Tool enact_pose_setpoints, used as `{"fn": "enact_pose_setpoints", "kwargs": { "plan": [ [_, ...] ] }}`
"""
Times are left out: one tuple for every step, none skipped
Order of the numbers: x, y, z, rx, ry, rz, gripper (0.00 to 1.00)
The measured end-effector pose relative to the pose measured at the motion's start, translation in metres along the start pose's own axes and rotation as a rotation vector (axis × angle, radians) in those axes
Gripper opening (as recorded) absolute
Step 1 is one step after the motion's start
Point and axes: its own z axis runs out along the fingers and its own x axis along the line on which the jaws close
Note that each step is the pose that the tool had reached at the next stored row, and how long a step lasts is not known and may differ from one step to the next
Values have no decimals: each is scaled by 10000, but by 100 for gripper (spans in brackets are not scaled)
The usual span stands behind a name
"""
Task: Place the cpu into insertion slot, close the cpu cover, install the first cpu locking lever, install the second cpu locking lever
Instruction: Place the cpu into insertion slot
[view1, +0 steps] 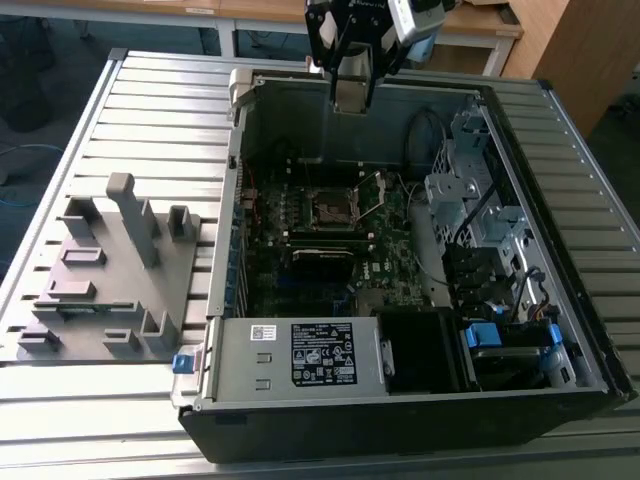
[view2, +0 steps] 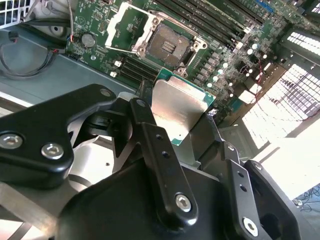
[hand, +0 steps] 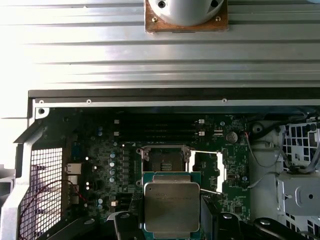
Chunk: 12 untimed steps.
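I have the gripper (view1: 350, 70) up over the far wall of the open computer case (view1: 300, 130), closed on the cpu (view1: 350, 96), which hangs just below it. In the second wrist view the two black fingers (view2: 155, 150) pinch the cpu (view2: 177, 112) by opposite edges, and it sits between them with no gap that I can see.

The cpu is close to square, so I cannot name a long axis with confidence. In the first wrist view its flat silvery lid (hand: 171, 207) faces the camera, with the green rim showing round it, and its edges run parallel to those of the insertion slot (hand: 165, 160). It is clear of the circuit board (view1: 390, 270) and touches nothing but the gripper.

The insertion slot (view1: 330, 207) lies on the board well below the cpu, with its dark centre bare inside the metal rim. The cpu cover (view1: 372, 195) is swung open and stands tilted on the side of the slot toward the exterior view's right. Both wrist views show it as a thin frame beside the slot, and the green board shows through its window.

The case rests on a slatted metal table (view1: 150, 110). A grey fixture (view1: 110, 270) sits on the table beside the case, toward the exterior view's left
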Motion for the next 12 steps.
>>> {"fn": "enact_pose_setpoints", "kwargs": {
  "plan": [
    [0,0,0,1,0,0,54],
    [0,0,0,2,1,0,54],
    [0,-1,7,0,0,1,54],
    [0,-1,12,1,0,0,54],
    [0,-1,13,1,0,0,54],
    [0,-1,14,1,0,0,54],
    [-1,-1,18,-2,-1,0,54],
    [0,-2,22,-2,-1,0,54],
    [0,-2,24,1,0,0,54],
    [0,-2,24,1,1,0,54],
    [0,-2,24,2,1,0,54],
    [0,-2,24,2,1,0,54]
  ]
}}
